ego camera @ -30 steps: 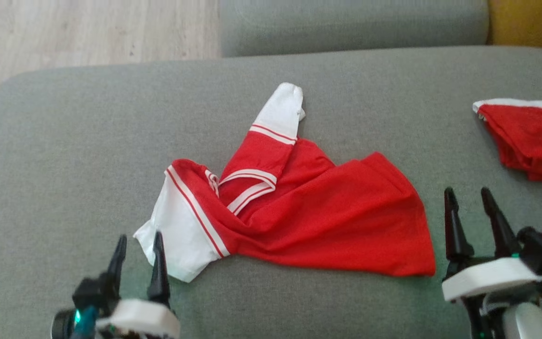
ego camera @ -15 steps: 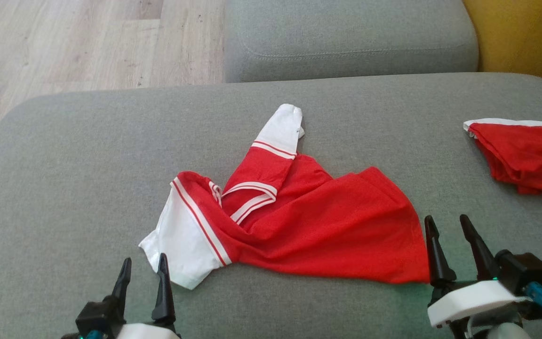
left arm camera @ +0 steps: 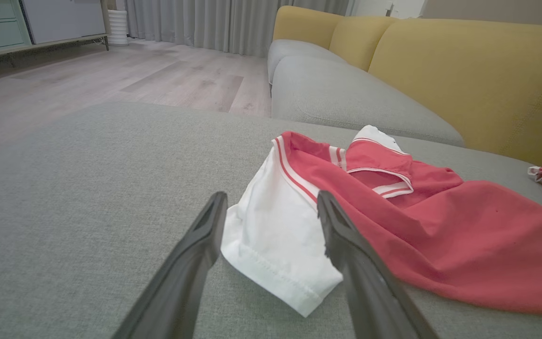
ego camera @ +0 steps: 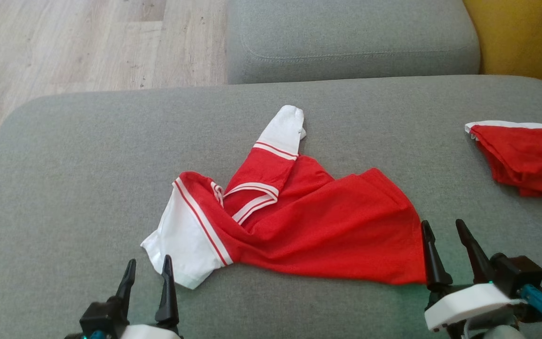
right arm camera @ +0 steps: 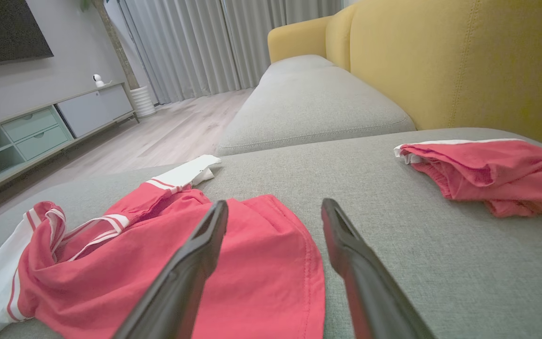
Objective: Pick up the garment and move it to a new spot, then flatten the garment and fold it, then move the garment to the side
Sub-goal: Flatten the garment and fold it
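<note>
The red-and-white garment (ego camera: 308,226) is lying rumpled on the grey sofa cushion (ego camera: 64,188), stretching pretty much from the left gripper (ego camera: 149,259) across to the right gripper (ego camera: 442,221). The left one is hovering low with its fingers spread wide and nothing in them, the garment's white sleeve sitting just ahead of its tips, while the right one is also gaping open and empty, with the red hem lying just beside its left finger. A second red bundle (ego camera: 525,155) is sitting well off ahead and to the right of the right gripper, on the same cushion.
</note>
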